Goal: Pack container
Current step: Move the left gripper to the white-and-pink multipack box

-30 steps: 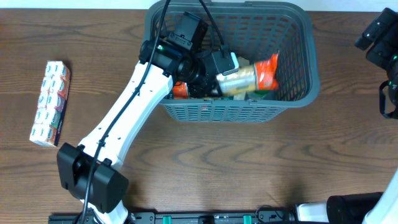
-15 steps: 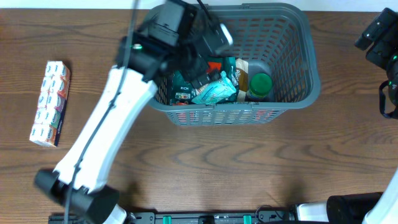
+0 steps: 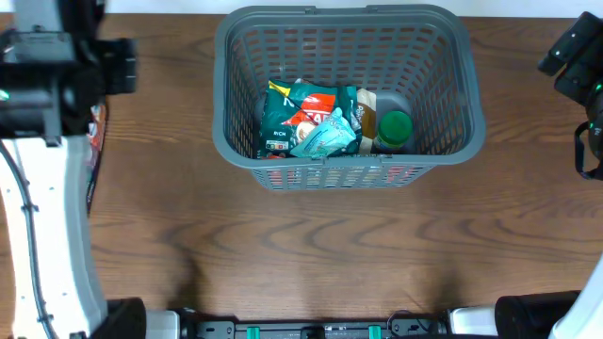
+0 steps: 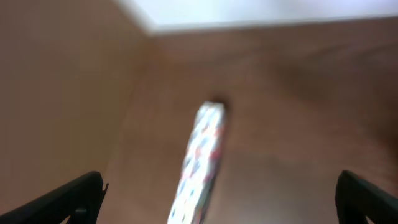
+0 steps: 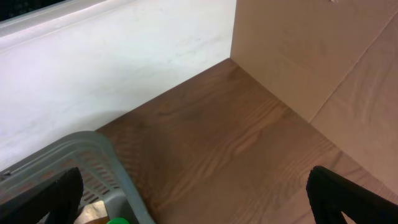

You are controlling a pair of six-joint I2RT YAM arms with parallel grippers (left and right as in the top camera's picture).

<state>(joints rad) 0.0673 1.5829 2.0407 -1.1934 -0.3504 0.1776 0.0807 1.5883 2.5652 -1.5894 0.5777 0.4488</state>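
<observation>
Your container (image 3: 344, 172) sits mid-table at the far side with pouches (image 3: 306, 118) inside. It's stiff and probably light, so grab the thick rim if it needs shifting. Left gripper (image 4: 221, 196) hangs wide open over a blurry pack (image 4: 202, 162), maybe cartons; right gripper (image 5: 199, 193) is open too

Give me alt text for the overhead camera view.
A dark-grey basket on a wooden table holds snack packets and a green-lidded jar. The left arm stands at the picture's left edge, clear of the basket.
</observation>
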